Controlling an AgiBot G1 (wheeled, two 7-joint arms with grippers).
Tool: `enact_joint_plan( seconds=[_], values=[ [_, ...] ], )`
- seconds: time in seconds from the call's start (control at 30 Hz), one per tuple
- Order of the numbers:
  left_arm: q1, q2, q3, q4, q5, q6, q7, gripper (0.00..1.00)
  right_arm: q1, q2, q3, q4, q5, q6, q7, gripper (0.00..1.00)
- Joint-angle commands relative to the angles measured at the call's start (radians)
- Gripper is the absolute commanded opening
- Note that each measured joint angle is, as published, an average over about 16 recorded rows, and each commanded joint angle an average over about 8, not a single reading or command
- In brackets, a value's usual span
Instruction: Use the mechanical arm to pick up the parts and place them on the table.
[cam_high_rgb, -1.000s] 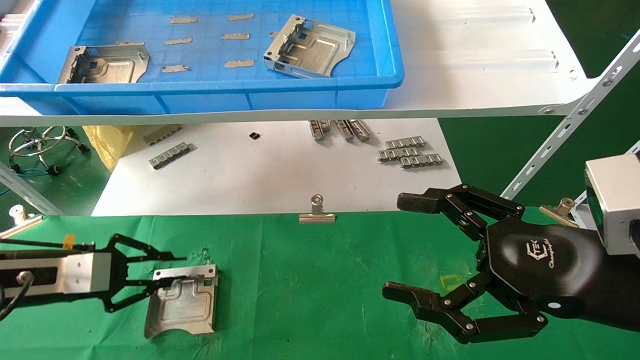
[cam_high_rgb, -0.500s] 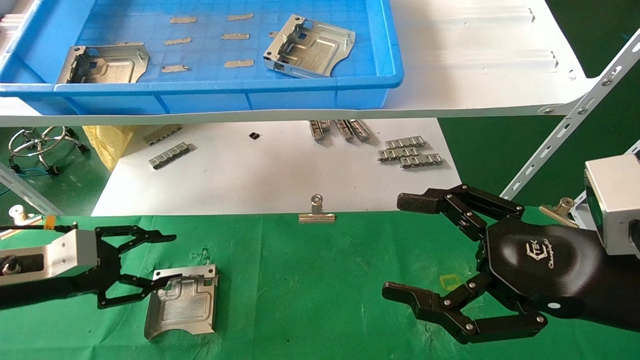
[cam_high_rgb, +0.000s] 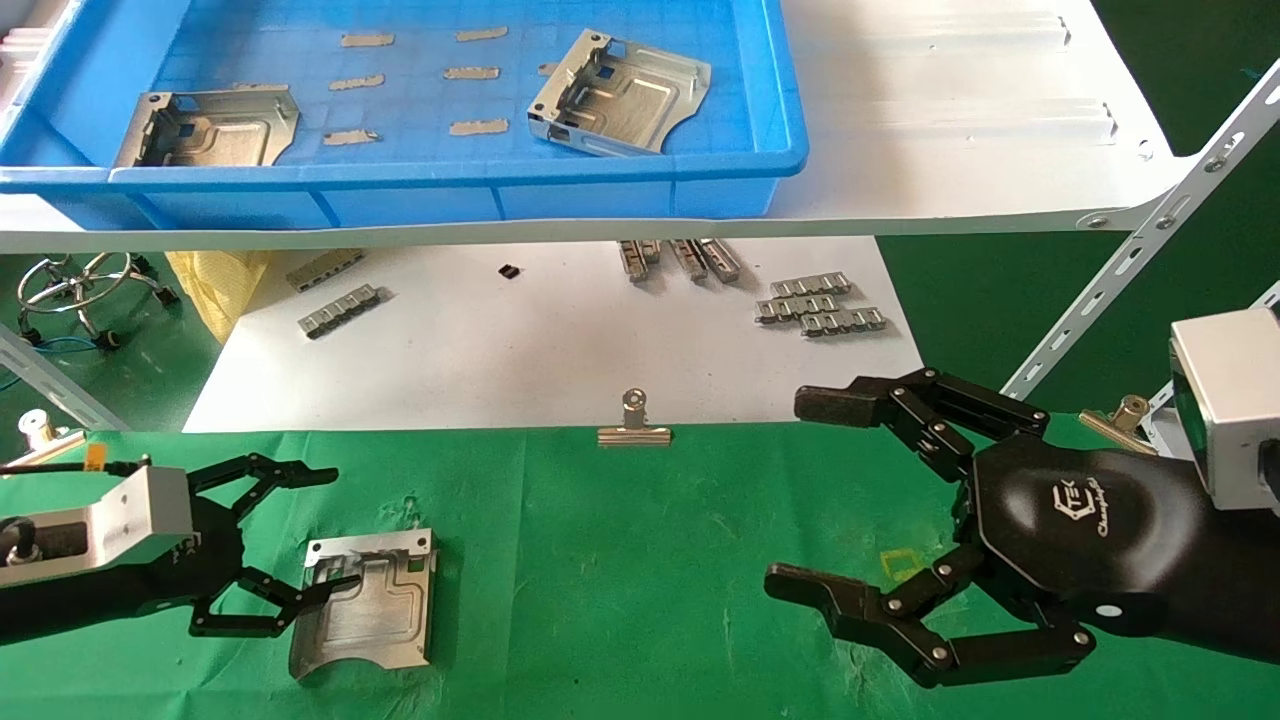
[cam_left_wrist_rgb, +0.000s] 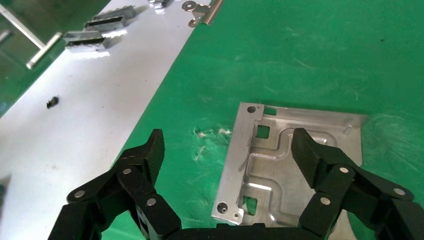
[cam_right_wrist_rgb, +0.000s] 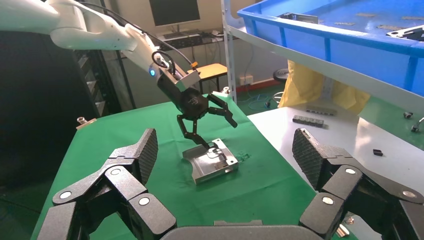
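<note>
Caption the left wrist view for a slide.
Open left gripper above a bracket lying on the green table.

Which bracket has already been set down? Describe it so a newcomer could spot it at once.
On the green cloth table, look near the robot's left, beside the open left gripper. The silver stamped sheet-metal bracket lies flat there, the only one on cloth; the other two sit in the blue plastic tray.

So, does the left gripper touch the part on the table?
Cannot tell. In the head view the left gripper overlaps the part; contact is unclear.
</note>
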Motion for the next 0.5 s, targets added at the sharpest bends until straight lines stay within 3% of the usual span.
enact_joint_plan(
  seconds=[0.03,0.5],
  values=[
    [-0.001,-0.001,-0.001,-0.005,0.001,0.0,-0.001,1.0,0.0,0.0,0.0,0.0,0.0,0.0,0.0,1.0],
    [0.091,-0.04,-0.118,-0.281,-0.044,-0.022,-0.215,1.0,0.0,0.0,0.0,0.0,0.0,0.0,0.0,1.0]
  ],
)
